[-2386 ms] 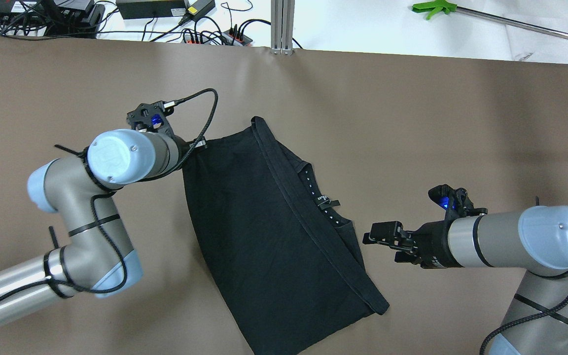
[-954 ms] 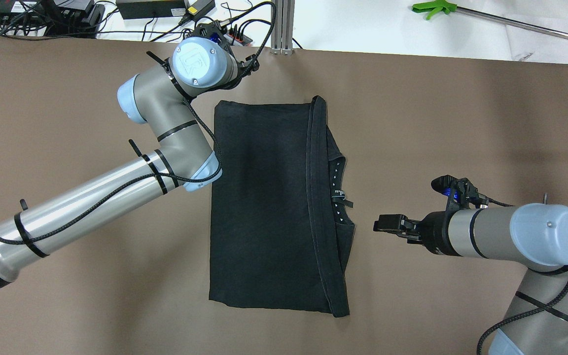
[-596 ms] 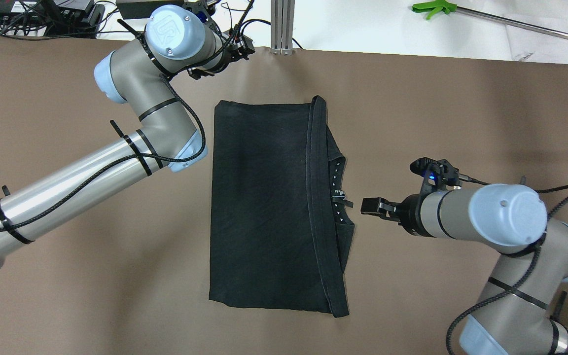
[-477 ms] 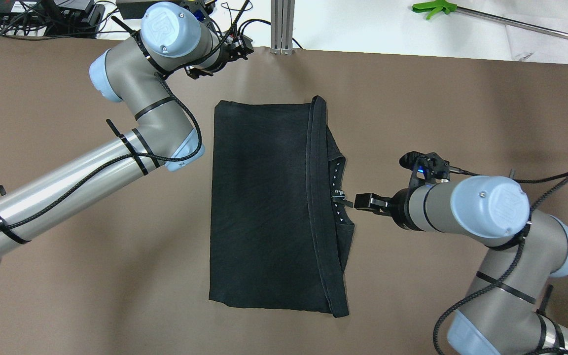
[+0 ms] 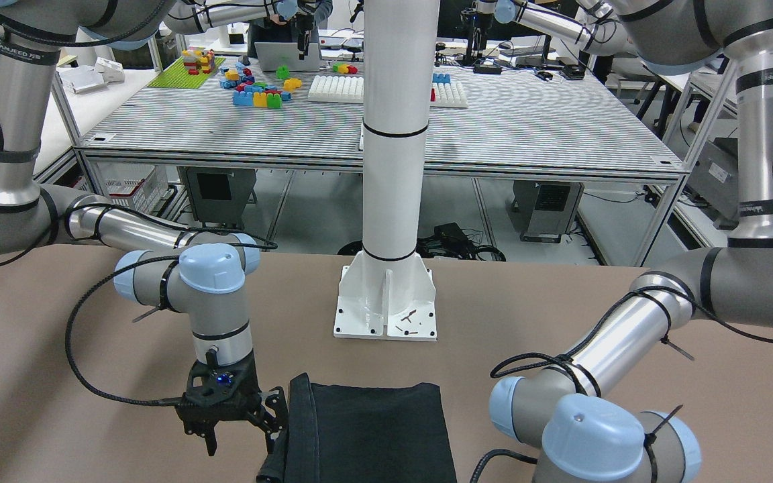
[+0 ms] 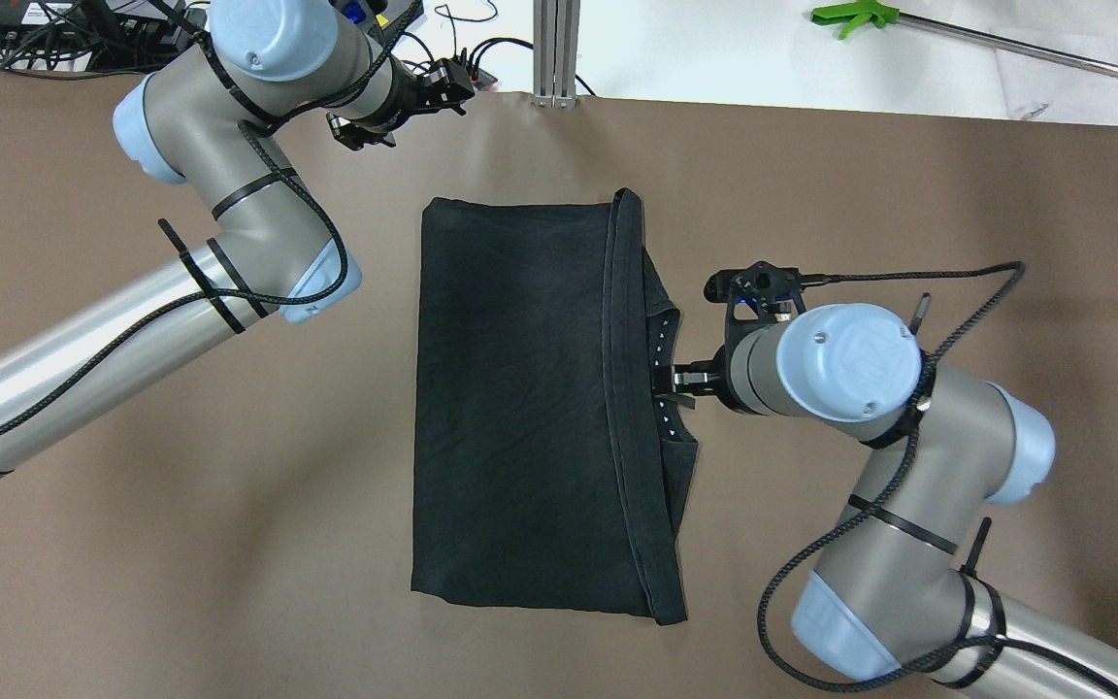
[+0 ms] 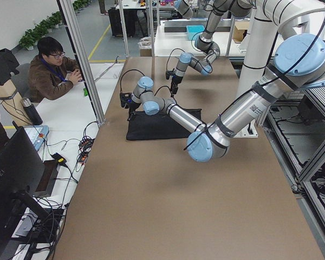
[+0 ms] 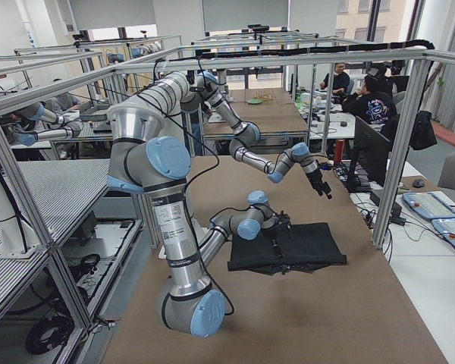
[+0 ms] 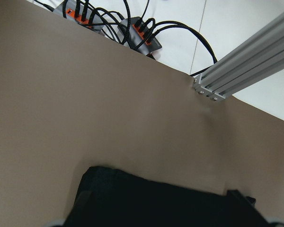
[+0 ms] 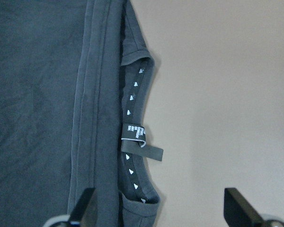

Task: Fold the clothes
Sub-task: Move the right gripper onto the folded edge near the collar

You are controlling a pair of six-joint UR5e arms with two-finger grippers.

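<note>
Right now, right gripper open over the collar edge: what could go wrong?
1. The right gripper hangs open over the collar's loose label; it may pinch only the label or one layer of the clothes.
2. The left gripper is off the fabric, so a one-sided pull could drag the fold askew.

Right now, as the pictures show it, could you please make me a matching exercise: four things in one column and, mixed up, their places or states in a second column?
1. left claw
2. right claw
3. black cloth
4. white base plate

a. lies flat on the brown table
b. open, at the cloth's edge with the label
c. stands on the table, on the robot's side of the cloth
d. open, near the table's far edge, apart from the cloth

Pairs: 1-d, 2-b, 3-a, 4-c
</note>
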